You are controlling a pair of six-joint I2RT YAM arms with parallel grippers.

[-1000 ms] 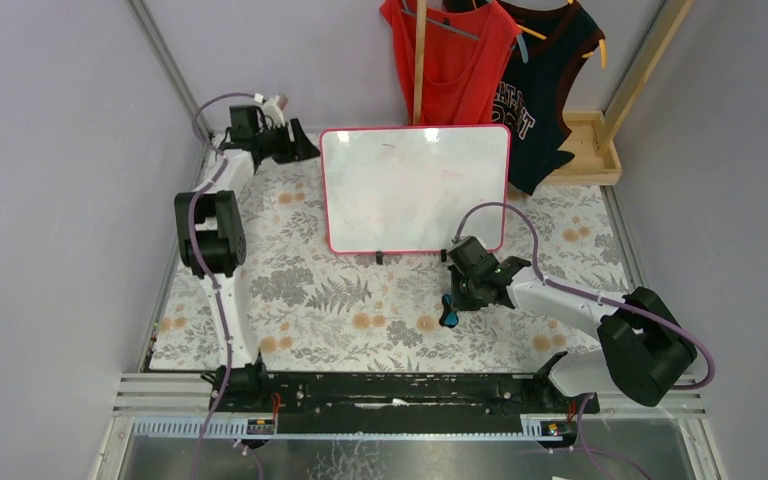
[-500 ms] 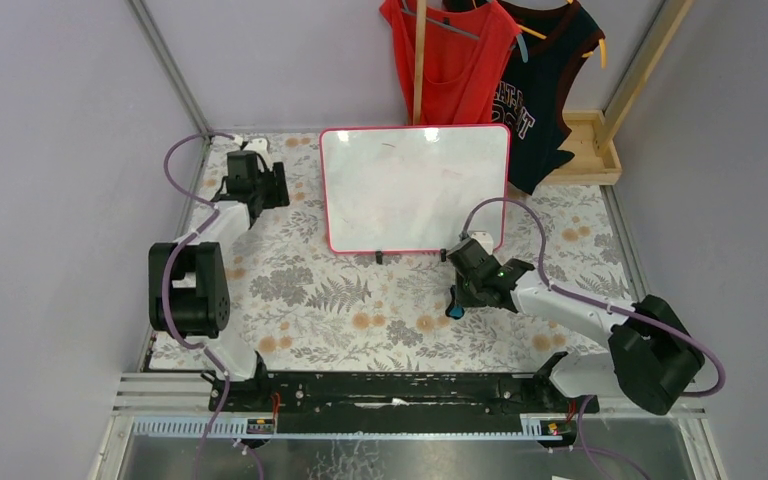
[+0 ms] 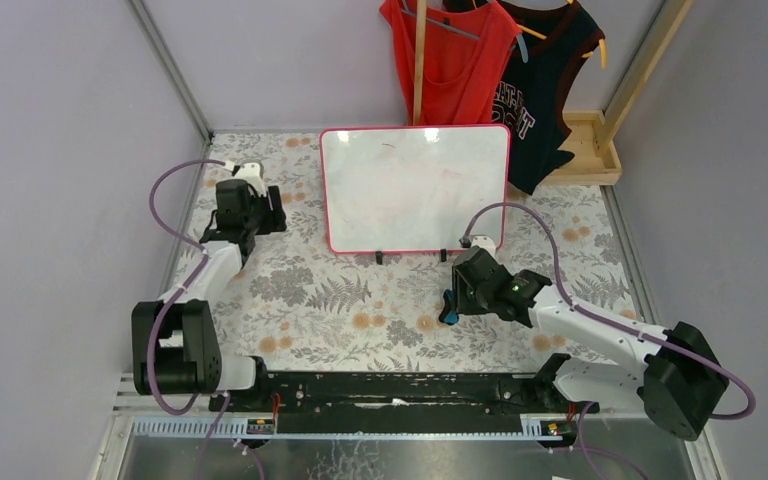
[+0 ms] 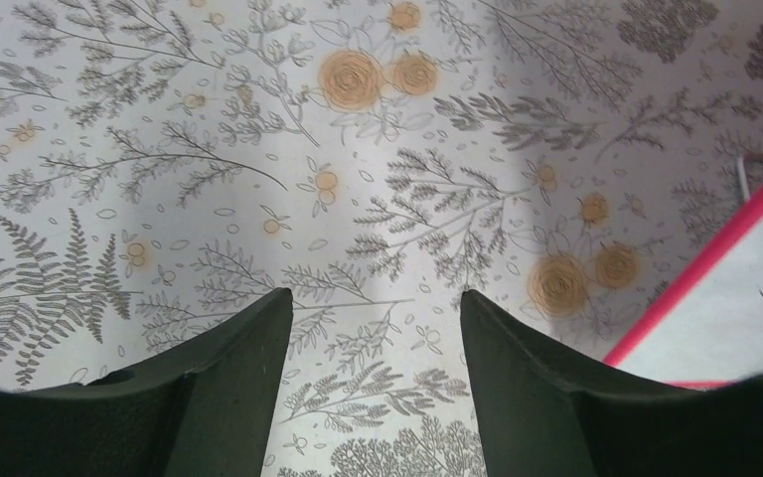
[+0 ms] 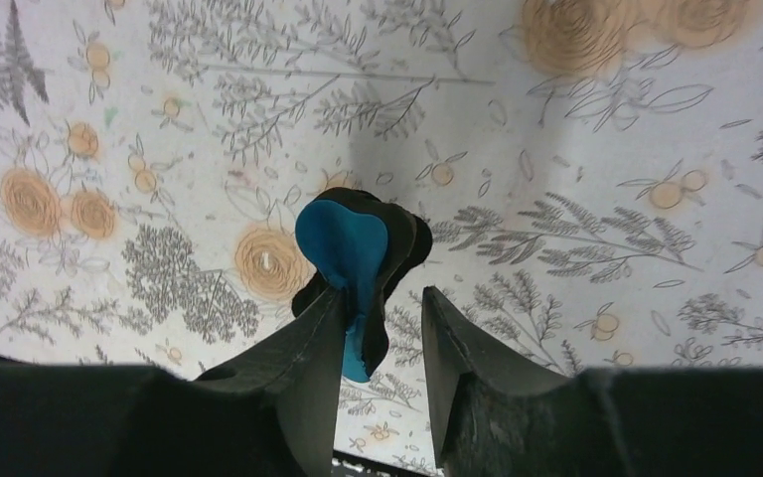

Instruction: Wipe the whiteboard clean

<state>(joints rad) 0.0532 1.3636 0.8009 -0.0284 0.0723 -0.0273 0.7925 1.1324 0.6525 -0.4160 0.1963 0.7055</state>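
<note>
The whiteboard [image 3: 415, 188] with its red-pink frame stands propped at the back middle, almost clean with faint marks. Its edge shows at the right of the left wrist view [image 4: 755, 298]. My left gripper [image 3: 278, 210] is open and empty over the floral cloth, left of the board [image 4: 375, 295]. My right gripper [image 3: 452, 298] is in front of the board's right foot. The blue-and-black eraser [image 5: 358, 258] sits between its fingers, against the left finger, with a gap to the right finger. The eraser also shows in the top view [image 3: 448, 314].
A floral cloth [image 3: 340, 300] covers the table. Red and dark shirts [image 3: 455, 60] hang behind the board on a wooden rack [image 3: 590, 150] at the back right. Grey walls close in on both sides. A black rail [image 3: 390, 390] runs along the near edge.
My left arm has drawn back from the board's upper left corner toward the near left. My right arm has shifted slightly nearer with the eraser at its fingers.
</note>
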